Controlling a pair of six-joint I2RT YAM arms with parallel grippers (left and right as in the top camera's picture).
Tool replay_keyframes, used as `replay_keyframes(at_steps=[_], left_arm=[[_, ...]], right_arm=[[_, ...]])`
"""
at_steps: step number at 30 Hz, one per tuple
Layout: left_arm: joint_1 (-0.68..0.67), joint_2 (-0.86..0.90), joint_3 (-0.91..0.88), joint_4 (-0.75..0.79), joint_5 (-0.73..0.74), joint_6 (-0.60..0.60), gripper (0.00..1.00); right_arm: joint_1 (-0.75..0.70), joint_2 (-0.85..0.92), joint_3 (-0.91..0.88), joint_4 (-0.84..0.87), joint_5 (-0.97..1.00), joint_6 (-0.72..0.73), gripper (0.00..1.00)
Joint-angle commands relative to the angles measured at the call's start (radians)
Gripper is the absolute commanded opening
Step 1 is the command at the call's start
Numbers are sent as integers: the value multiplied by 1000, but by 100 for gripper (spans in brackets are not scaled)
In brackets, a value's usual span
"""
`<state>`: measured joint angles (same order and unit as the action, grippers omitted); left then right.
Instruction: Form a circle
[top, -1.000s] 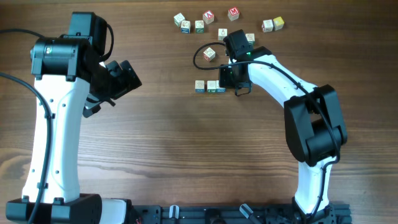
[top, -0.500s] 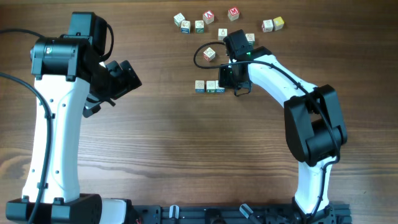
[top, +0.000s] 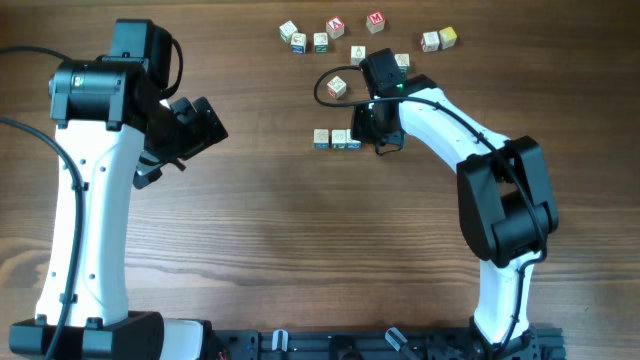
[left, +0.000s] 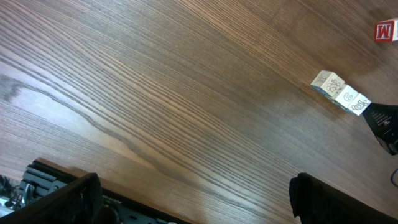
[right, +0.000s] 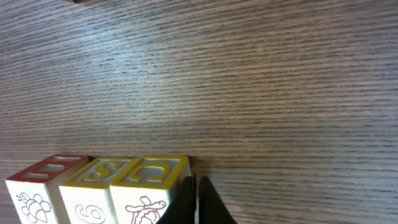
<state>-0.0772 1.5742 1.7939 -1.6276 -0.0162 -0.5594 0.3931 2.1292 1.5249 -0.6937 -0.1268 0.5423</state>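
**This nudge looks risky, no ring formed yet**

Right gripper (right: 194, 198), fingers pressed together, sits at the end of a three-cube row (right: 93, 186). Other letter cubes (top: 336, 27) lie scattered beyond. An off-centre push could twist the end cube (right: 149, 183) loose. Left gripper (left: 199, 199) gapes wide, well apart.

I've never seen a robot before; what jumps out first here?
Two white arms flank a wooden table. The shut right gripper sits at the end of a row of three cubes, with more cubes scattered farther back. The left gripper hangs open, far from them.
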Motion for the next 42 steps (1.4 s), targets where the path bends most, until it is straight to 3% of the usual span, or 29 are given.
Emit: replay_keyframes(at_steps=[1,42], left_arm=[[1,-7,-3,0,5,-6,100],[1,-7,-3,0,5,-6,100]], right_arm=[[2,-26,-2,1,-31,6,5],[2,-26,-2,2,-49,9,5]])
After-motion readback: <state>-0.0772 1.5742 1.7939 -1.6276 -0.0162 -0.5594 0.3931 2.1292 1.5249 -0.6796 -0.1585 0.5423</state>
